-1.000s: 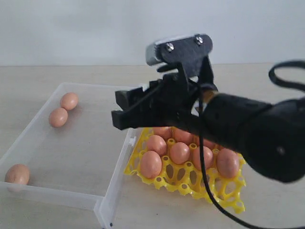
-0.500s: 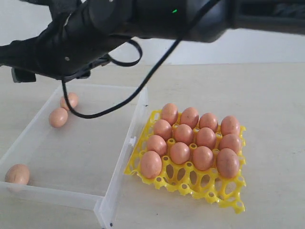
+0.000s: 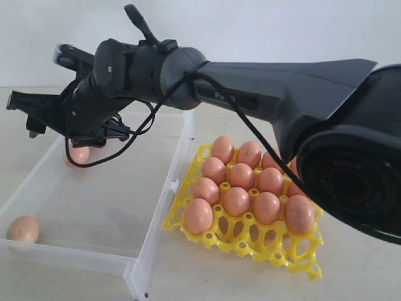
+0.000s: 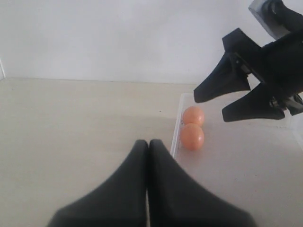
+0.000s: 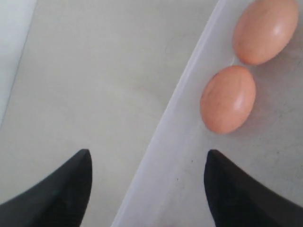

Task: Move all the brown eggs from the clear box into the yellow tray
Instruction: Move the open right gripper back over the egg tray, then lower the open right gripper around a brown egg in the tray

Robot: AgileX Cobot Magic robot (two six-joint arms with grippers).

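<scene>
My right gripper (image 3: 22, 116) reaches across to the far left corner of the clear box (image 3: 155, 221) and stands open above it, holding nothing. In the right wrist view the open gripper (image 5: 147, 155) straddles the box's wall (image 5: 176, 124), and two brown eggs (image 5: 228, 98) (image 5: 265, 30) lie just inside beyond it. Of those two, the exterior view shows only one egg (image 3: 79, 154) under the arm. A third egg (image 3: 23, 228) lies in the near left corner. The yellow tray (image 3: 294, 257) holds several eggs (image 3: 236, 200). My left gripper (image 4: 148, 142) is shut and empty over the table outside the box.
The left wrist view shows the right gripper (image 4: 209, 108) hanging above the two eggs (image 4: 192, 136) at the box's wall (image 4: 175, 138). Bare beige tabletop (image 4: 71, 132) surrounds the box. The right arm's cable (image 3: 135, 135) hangs over the box.
The right arm has swung from above the yellow tray leftward to the clear box's far left corner and lowered, its gripper still open. The eggs have not moved.
</scene>
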